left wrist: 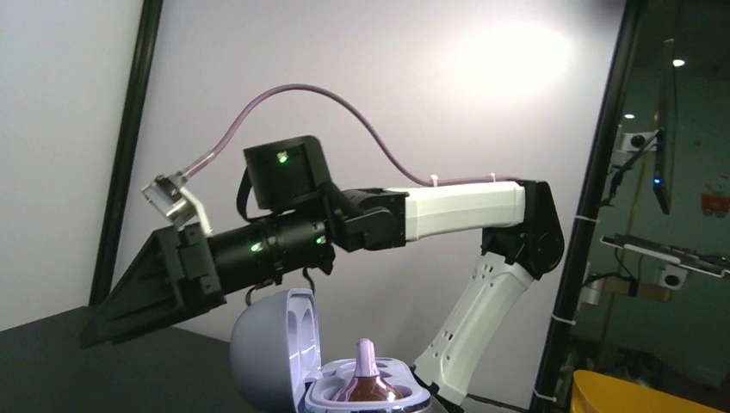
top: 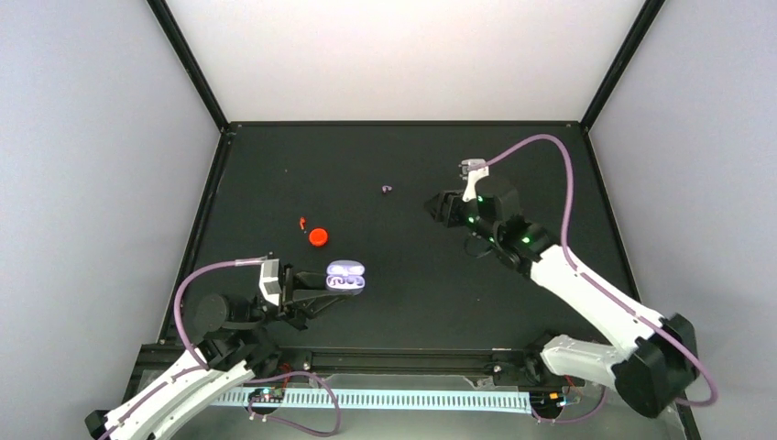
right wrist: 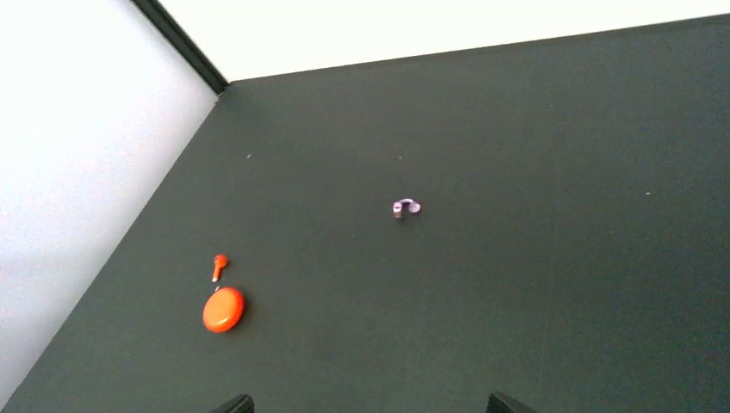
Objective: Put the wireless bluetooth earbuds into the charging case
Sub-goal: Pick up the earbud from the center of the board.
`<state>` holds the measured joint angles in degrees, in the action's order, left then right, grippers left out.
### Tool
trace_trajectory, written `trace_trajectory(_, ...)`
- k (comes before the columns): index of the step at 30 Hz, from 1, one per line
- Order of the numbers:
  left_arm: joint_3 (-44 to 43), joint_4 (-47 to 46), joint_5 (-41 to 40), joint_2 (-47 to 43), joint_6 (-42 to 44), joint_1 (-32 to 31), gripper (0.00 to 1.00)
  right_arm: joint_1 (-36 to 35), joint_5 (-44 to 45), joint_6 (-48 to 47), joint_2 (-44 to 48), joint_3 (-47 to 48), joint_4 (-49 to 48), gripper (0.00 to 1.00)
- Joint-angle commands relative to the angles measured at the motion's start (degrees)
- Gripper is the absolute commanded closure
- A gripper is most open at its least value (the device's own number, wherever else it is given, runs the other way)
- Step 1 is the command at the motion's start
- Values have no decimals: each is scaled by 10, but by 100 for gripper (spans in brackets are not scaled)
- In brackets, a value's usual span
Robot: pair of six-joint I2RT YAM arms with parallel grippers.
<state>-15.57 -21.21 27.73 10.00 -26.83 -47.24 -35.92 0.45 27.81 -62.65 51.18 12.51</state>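
Observation:
A lavender charging case (top: 345, 276) stands open at the front left, with one lavender earbud (left wrist: 368, 372) upright in its tray. My left gripper (top: 326, 291) is at the case's near side and looks shut on it; its fingers are hidden in the left wrist view, where the case (left wrist: 275, 361) fills the bottom centre. A loose lavender earbud (top: 387, 189) lies mid-table, also in the right wrist view (right wrist: 405, 207). My right gripper (top: 431, 206) hovers to its right, open and empty, with only its fingertips (right wrist: 234, 403) in view.
A closed red-orange case (top: 318, 236) lies left of centre, also in the right wrist view (right wrist: 223, 310), with a red-orange earbud (top: 302, 223) just behind it (right wrist: 219, 265). The black table (top: 513, 302) ends at grey walls on the left, the right and the back.

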Motion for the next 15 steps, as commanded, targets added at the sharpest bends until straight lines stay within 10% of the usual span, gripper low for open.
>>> trace_trajectory(1,-2,55,-33,-22,13,1,98,22,13,17,-91,28,-92,30)
trace_trajectory(15,-81,65,-28,79,88,2,98,85,-94,58,-523,332,-135,41)
